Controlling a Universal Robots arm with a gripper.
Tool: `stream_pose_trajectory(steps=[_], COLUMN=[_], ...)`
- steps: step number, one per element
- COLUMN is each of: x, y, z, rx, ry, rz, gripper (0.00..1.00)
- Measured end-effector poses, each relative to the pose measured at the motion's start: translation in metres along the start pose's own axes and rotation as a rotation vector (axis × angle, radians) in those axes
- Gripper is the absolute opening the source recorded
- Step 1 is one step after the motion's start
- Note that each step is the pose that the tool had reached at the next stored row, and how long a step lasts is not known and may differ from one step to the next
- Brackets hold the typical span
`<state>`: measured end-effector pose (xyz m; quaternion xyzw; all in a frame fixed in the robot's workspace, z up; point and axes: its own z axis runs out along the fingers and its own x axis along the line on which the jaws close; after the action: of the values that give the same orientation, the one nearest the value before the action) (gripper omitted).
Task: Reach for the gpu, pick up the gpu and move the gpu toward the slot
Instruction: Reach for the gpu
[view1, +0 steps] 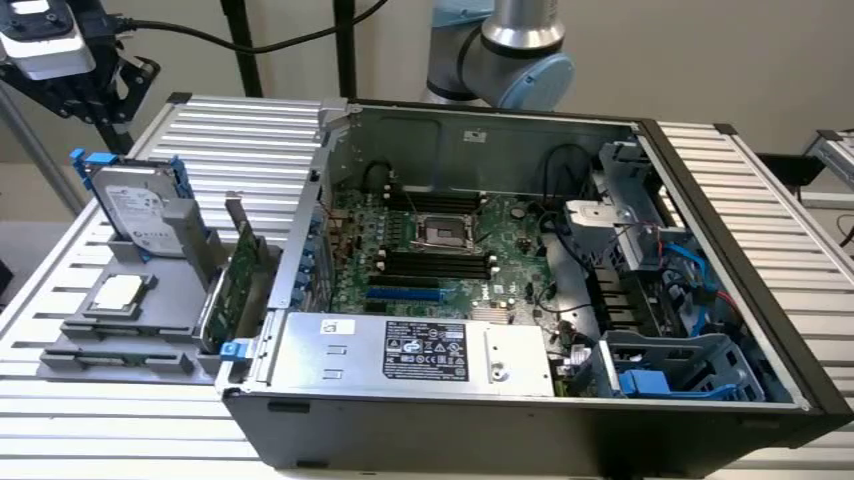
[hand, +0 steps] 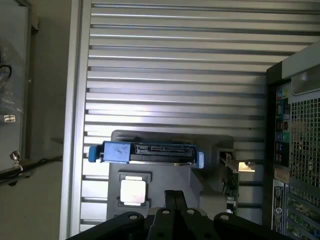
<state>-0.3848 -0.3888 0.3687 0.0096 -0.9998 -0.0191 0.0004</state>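
The gpu (view1: 242, 272) is a thin green card with a silver end bracket, standing on edge in a grey holder (view1: 127, 345) just outside the case's side on the exterior view's left. In the wrist view the gpu (hand: 231, 174) appears edge-on beside the holder. My gripper (view1: 107, 116) hangs high at the far corner on the exterior view's left, well above and beyond the card. The gripper (hand: 175, 198) has its fingers together with nothing between them. A blue slot (view1: 407, 296) lies on the motherboard (view1: 441, 250) inside the case.
A silver hard drive with blue rails (view1: 136, 205) stands in the same holder, and a small square chip (view1: 118, 292) lies in front of it. The open computer case (view1: 534, 400) sits on a slatted metal table (view1: 227, 130). Black stand poles (view1: 240, 45) rise behind.
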Motion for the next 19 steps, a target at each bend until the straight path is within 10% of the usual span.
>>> stream_pose_trajectory(steps=[9,19], x=[-0.005,-0.038], y=[-0.0143,-0.0391], z=[-0.0003,0.0083], rx=[0.0001,0.0], ry=[0.0003,0.0002], rz=[0.0,0.0], gripper=[0.11,0.11])
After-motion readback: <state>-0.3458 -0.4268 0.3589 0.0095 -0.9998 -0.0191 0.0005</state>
